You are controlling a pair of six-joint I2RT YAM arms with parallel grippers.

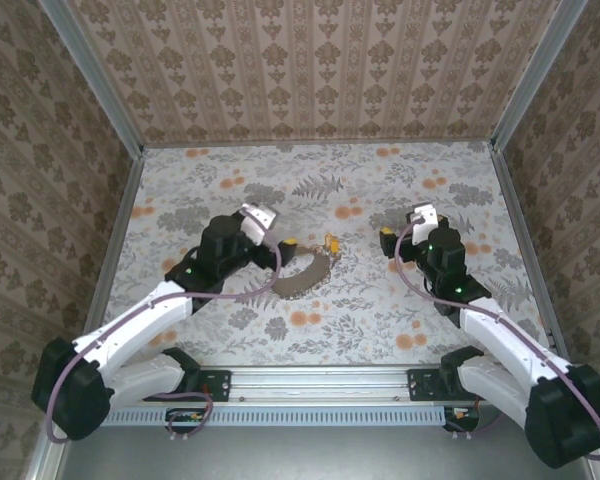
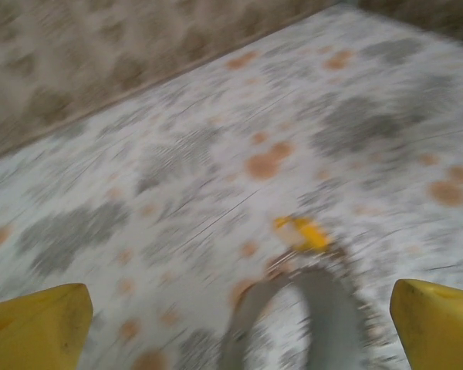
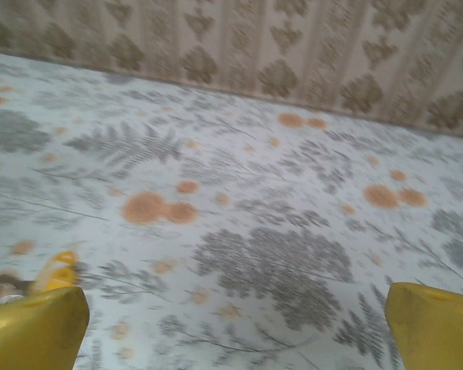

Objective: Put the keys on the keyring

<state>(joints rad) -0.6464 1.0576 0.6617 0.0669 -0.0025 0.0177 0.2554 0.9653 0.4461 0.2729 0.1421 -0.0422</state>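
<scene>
Left gripper's (image 2: 239,327) blunt yellow fingers (image 2: 38,327) gape above the curved, chain-like keyring (image 2: 328,304).

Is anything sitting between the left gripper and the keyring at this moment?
Nothing visible does. In the blurred left wrist view, the keyring lies flat on the table, just ahead of the open left gripper and within its span. A small yellow piece sits at the loop's far end.
</scene>
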